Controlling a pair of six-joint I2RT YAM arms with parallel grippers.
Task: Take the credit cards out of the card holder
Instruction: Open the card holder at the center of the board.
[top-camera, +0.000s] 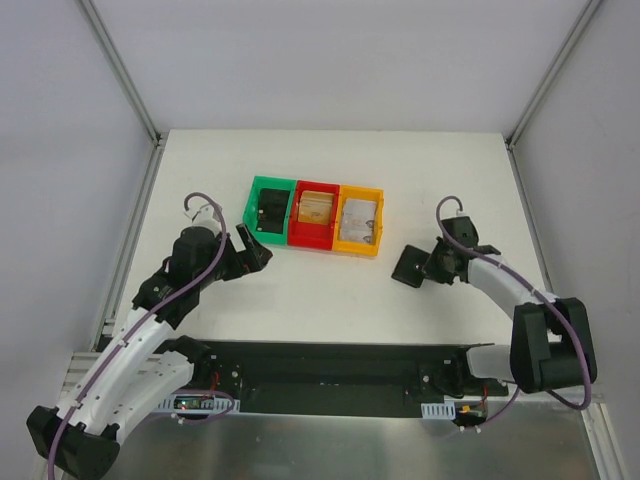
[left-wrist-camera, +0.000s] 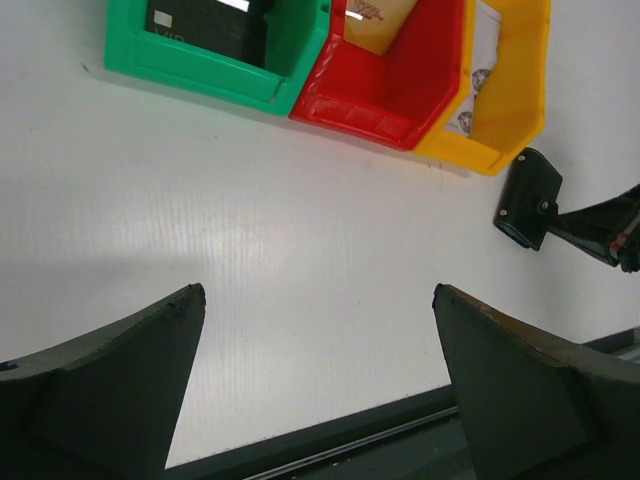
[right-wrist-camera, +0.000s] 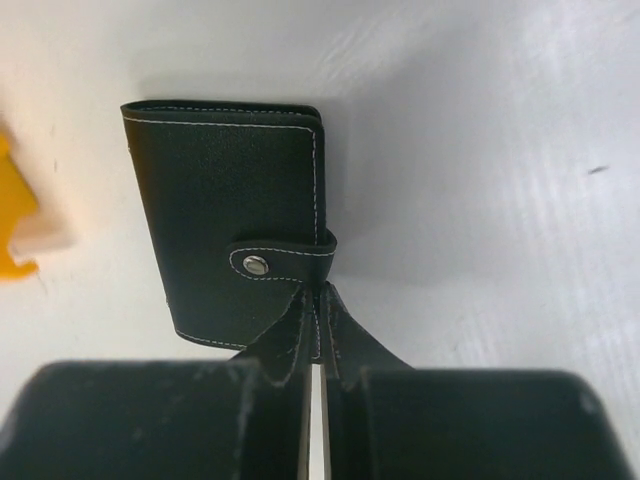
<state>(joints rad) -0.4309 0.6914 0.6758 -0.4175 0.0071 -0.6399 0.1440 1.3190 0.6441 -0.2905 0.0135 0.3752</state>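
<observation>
The card holder (right-wrist-camera: 230, 200) is a closed black stitched wallet whose strap is fastened by a metal snap. My right gripper (right-wrist-camera: 318, 295) is shut on its edge just beside the strap. In the top view the card holder (top-camera: 410, 266) hangs tilted off the right gripper (top-camera: 428, 268), right of the bins. A tan credit card (top-camera: 315, 208) lies in the red bin and a pale grey-white one (top-camera: 359, 220) in the yellow bin. My left gripper (top-camera: 248, 255) stands open and holds nothing, just below the green bin. In the left wrist view the left gripper (left-wrist-camera: 318, 290) frames bare table.
Three joined bins stand at mid-table: green (top-camera: 254, 203), red (top-camera: 297, 236) and yellow (top-camera: 345, 247). A thin black card (top-camera: 271, 210) sits in the green bin. The black base rail (top-camera: 330, 365) runs along the near edge.
</observation>
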